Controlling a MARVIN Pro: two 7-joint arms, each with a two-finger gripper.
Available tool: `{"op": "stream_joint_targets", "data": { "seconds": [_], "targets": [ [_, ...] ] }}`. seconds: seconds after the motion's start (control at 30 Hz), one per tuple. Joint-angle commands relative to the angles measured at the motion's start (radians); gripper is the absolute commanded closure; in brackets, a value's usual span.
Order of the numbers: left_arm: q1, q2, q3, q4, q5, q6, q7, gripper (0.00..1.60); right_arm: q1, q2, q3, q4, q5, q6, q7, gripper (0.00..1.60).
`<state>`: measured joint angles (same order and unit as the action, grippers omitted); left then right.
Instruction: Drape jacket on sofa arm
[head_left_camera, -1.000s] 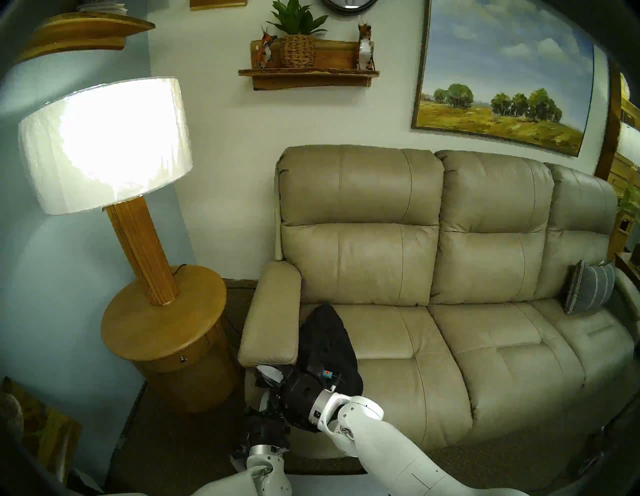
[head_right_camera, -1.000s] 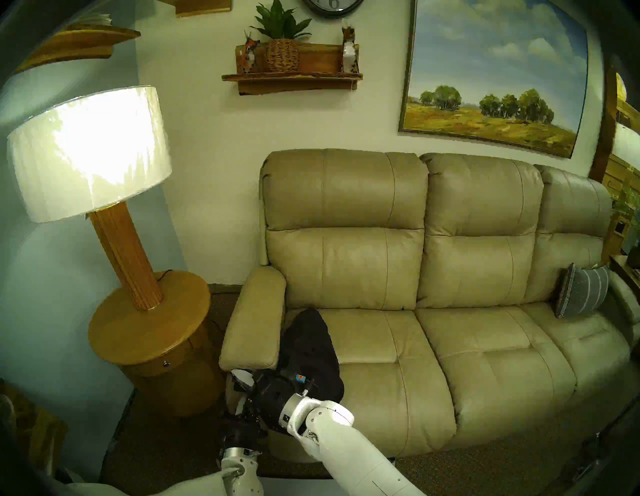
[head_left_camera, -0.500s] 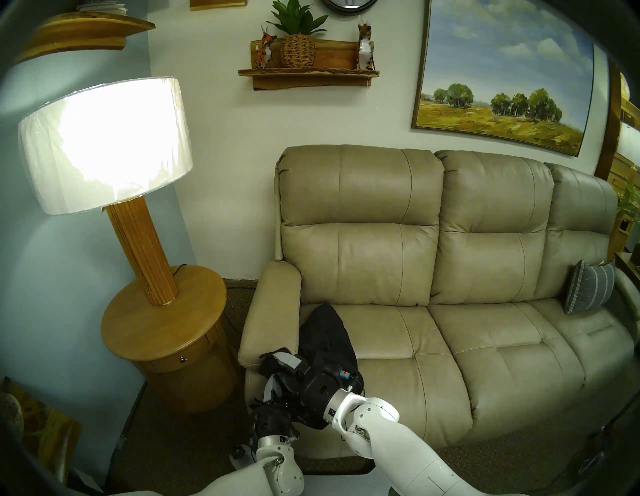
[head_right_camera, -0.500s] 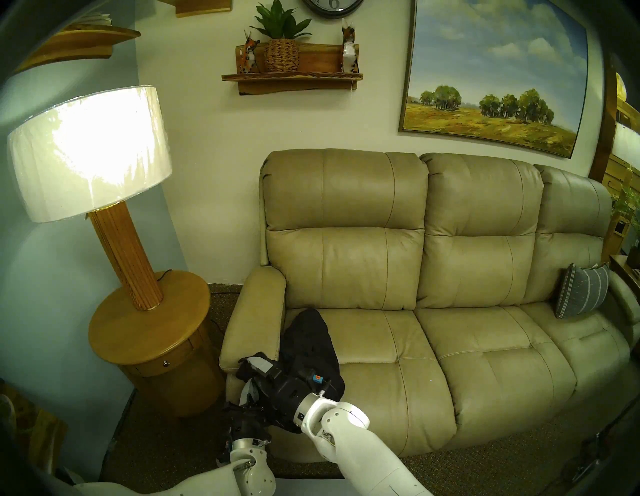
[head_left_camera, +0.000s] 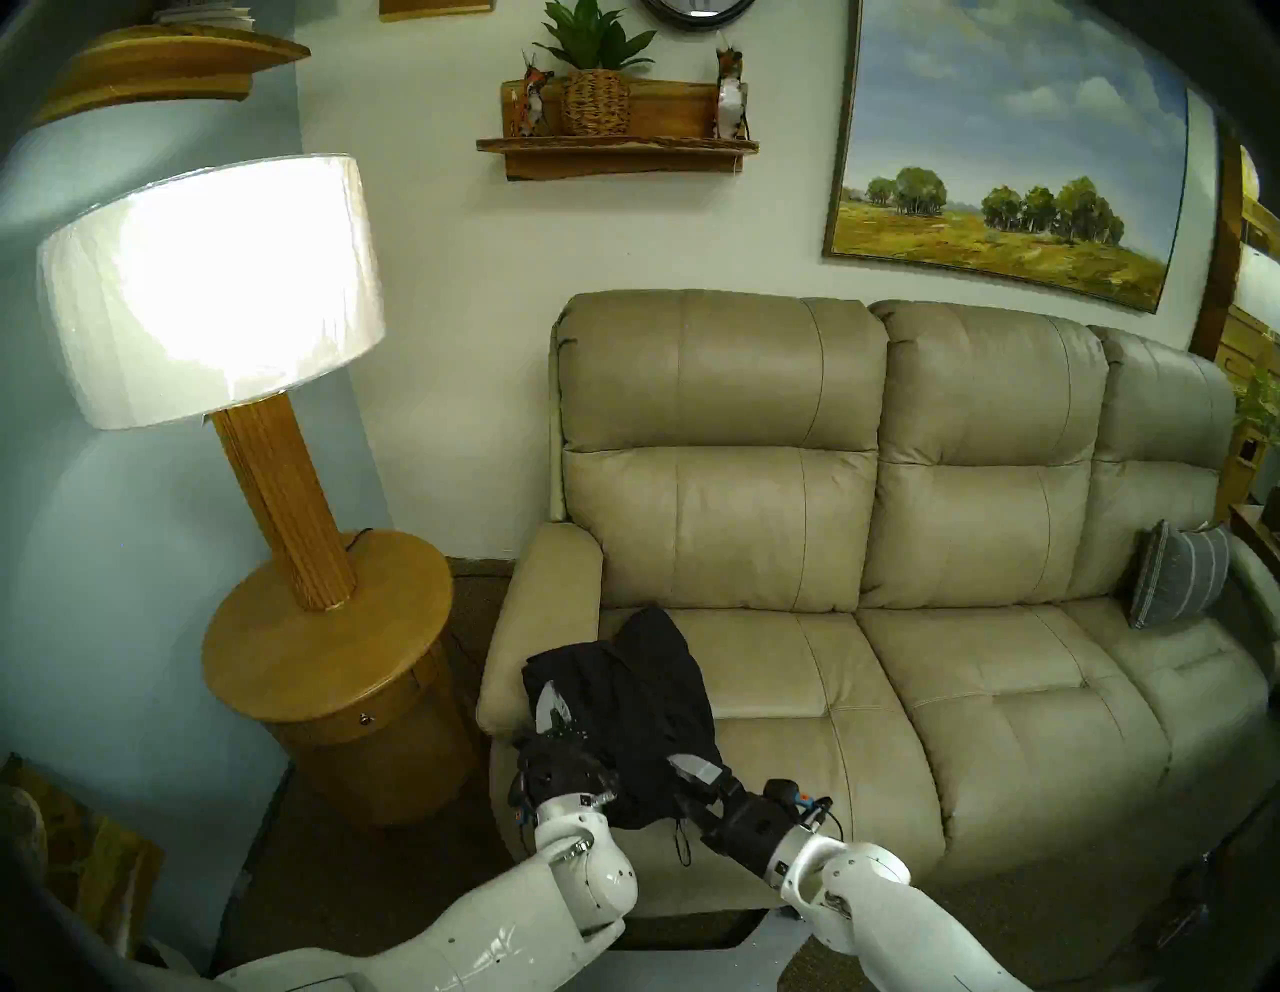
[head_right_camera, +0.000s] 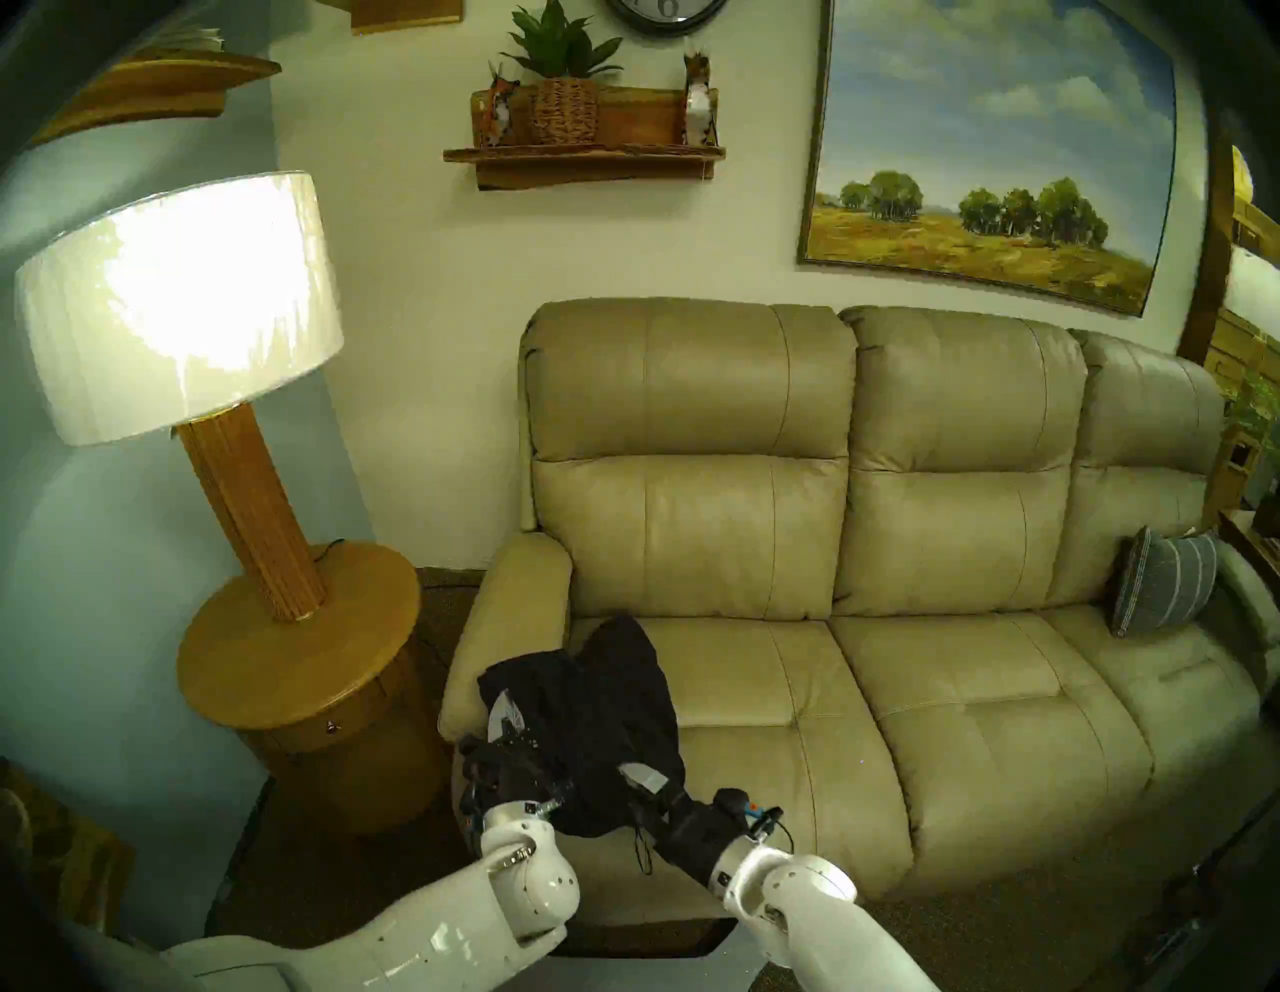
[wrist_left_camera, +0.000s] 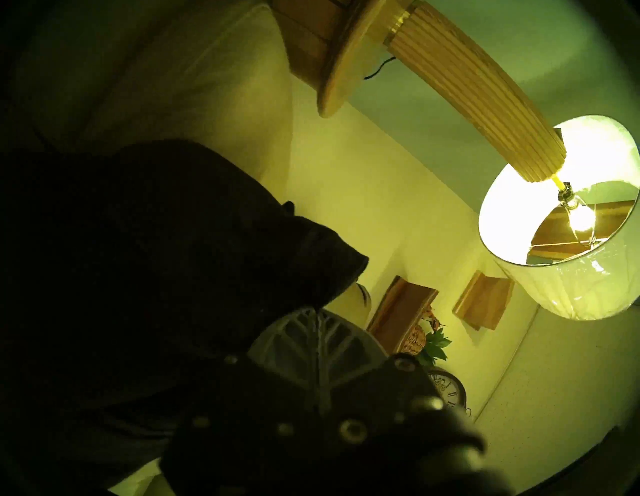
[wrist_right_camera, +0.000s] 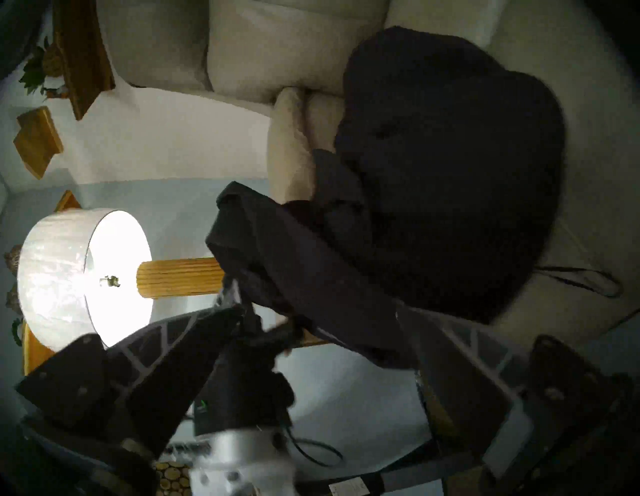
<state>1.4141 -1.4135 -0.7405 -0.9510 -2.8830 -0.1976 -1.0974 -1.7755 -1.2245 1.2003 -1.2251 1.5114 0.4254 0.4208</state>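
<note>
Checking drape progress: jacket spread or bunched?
Bunched: the jacket is crumpled, one end lifted onto the sofa arm, the rest on the seat.

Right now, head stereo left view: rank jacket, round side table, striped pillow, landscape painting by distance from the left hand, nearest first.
1. jacket: held in the left hand, over the sofa arm's front end.
2. round side table: left of the sofa arm, bearing the lamp.
3. striped pillow: far right end of the sofa.
4. landscape painting: on the wall, above the sofa's right half.

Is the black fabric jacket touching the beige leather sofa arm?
Touching. Head left view: black fabric jacket lies over beige leather sofa arm's front end, no gap.
</note>
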Motion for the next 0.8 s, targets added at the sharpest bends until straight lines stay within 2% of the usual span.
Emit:
{"op": "stream_joint_targets", "data": {
  "seconds": [0.0, 0.23, 0.33, 0.47, 0.5, 0.63, 0.73, 0.77],
  "targets": [
    [-0.056, 0.023, -0.121, 0.011, 0.003, -0.040, 0.055, 1.60, -0.119, 0.093, 0.013, 0.017, 0.029, 0.049, 0.068, 0.00],
    [-0.031, 0.063, -0.270, 0.005, 0.003, -0.037, 0.165, 1.60, -0.159, 0.135, 0.066, 0.010, 0.069, 0.091, 0.160, 0.00],
    [-0.031, 0.083, -0.315, -0.005, 0.003, -0.036, 0.198, 1.60, -0.164, 0.141, 0.075, 0.013, 0.074, 0.104, 0.187, 0.00],
    [-0.027, 0.102, -0.393, -0.009, 0.003, -0.022, 0.235, 1.60, -0.162, 0.142, 0.080, 0.022, 0.077, 0.116, 0.202, 0.00],
    [-0.028, 0.108, -0.394, -0.005, 0.003, -0.023, 0.244, 1.60, -0.161, 0.141, 0.079, 0.026, 0.076, 0.120, 0.205, 0.00],
    [-0.022, 0.089, -0.477, 0.020, 0.003, -0.006, 0.307, 1.60, -0.153, 0.136, 0.070, 0.041, 0.070, 0.132, 0.219, 0.00],
    [-0.039, 0.051, -0.538, 0.066, 0.003, 0.003, 0.376, 1.60, -0.146, 0.134, 0.058, 0.054, 0.060, 0.144, 0.235, 0.00],
    [-0.049, 0.043, -0.542, 0.085, 0.003, 0.007, 0.388, 1.60, -0.142, 0.133, 0.053, 0.063, 0.056, 0.146, 0.241, 0.00]
  ]
}}
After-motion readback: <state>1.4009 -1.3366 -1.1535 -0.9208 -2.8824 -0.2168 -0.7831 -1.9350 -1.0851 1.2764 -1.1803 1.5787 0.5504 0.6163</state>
